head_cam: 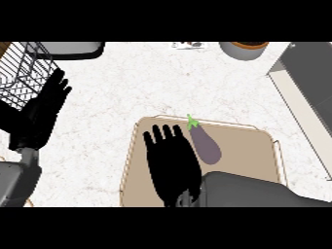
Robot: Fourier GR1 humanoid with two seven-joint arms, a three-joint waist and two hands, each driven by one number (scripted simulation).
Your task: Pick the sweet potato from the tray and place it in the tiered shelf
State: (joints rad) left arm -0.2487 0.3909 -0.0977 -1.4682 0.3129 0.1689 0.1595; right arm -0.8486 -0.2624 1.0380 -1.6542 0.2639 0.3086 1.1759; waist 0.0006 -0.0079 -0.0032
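eggplant (206, 144): purple, long, green stem at far end, lying on the beige tray (258, 151)
right hand (171, 163): fingers straight, flat over tray, just left of eggplant
left hand (35, 114): fingers spread, beside wire shelf (14, 73)

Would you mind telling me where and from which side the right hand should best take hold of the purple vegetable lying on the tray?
Probably around its thick middle, from above. The purple vegetable lies flat on the tray, its long axis running from the green stem at the far end toward the robot. The right hand is open just to its left, so the fingers could close across the narrow width, thumb on one flank.
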